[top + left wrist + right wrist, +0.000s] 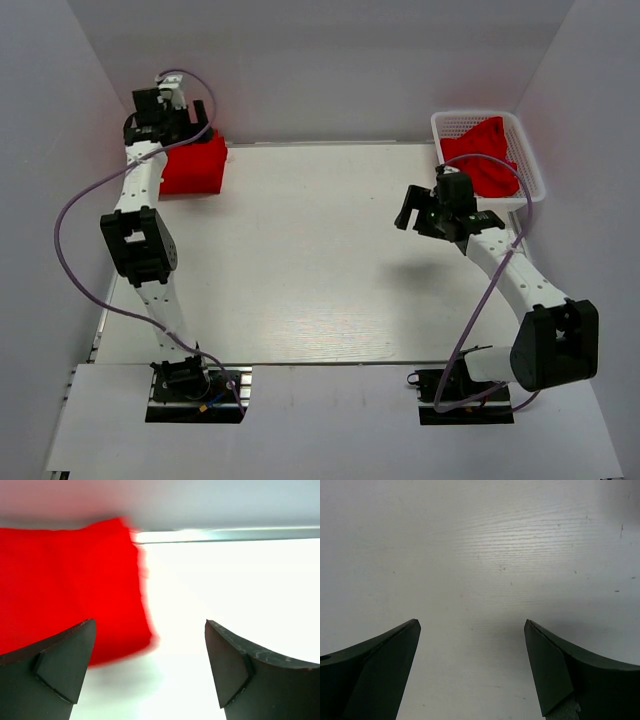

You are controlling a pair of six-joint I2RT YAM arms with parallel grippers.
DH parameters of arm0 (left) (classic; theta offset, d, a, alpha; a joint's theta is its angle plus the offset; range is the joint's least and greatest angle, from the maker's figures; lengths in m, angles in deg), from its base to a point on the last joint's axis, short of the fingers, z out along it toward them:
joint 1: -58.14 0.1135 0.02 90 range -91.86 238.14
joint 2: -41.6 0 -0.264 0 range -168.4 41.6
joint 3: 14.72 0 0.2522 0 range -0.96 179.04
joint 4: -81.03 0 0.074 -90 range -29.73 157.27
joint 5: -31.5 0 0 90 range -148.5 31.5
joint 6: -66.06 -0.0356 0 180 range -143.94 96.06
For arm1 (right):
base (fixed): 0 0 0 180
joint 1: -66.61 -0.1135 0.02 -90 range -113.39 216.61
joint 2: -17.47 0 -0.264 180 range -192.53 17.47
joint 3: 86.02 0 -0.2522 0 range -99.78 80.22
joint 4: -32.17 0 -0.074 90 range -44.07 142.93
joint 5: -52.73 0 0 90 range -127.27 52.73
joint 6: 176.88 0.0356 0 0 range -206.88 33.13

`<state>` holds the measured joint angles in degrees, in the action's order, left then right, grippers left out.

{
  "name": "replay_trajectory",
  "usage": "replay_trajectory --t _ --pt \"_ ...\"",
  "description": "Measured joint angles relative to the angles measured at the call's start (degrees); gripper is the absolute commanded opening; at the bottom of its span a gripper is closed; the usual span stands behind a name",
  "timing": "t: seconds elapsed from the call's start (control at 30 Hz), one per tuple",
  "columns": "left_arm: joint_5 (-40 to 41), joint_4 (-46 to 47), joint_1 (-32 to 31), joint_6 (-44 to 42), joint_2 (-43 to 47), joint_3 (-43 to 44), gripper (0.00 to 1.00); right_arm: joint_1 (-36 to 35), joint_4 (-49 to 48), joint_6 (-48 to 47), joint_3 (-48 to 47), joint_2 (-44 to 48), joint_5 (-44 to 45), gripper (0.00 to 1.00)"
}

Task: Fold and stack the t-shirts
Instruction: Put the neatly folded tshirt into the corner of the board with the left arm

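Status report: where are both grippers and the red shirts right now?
Left gripper open at folded t-shirt stack edge. Right gripper open over table. One crumpled t-shirt in basket. Nothing blocking.

A robotics lab cell: bare white panels (pixel 320 70) box in a white table (pixel 320 270) left, far and right; left arm (pixel 140 250) and right arm (pixel 510 275) bolted at its near edge

White worktop (pixel 320 270) with one basket (pixel 452 125), enclosed by plain walls.
The basket is white plastic mesh, rectangular and upright, at the far right corner of the worktop, with one long side along the right wall (pixel 600 140). The worktop is pale with a faint wood grain. The back wall (pixel 320 70) and left wall (pixel 45 200) are plain grey-white.
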<state>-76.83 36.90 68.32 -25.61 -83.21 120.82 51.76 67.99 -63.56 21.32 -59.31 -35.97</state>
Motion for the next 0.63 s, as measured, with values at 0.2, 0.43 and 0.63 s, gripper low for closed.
replay_trajectory --t 0.2,0.43,0.63 --pt "2.1 4.7 -14.3 9.0 21.7 -28.1 1.00 0.0 0.5 -0.3 6.3 5.9 -2.3 0.90" --pt "5.4 6.1 -32.9 17.4 39.9 -55.9 1.00 0.0 1.4 -1.0 13.8 15.6 -3.7 0.90" --pt "14.6 1.4 -36.2 21.0 51.9 -60.1 1.00 0.0 2.0 -1.3 17.9 20.2 -4.3 0.90"
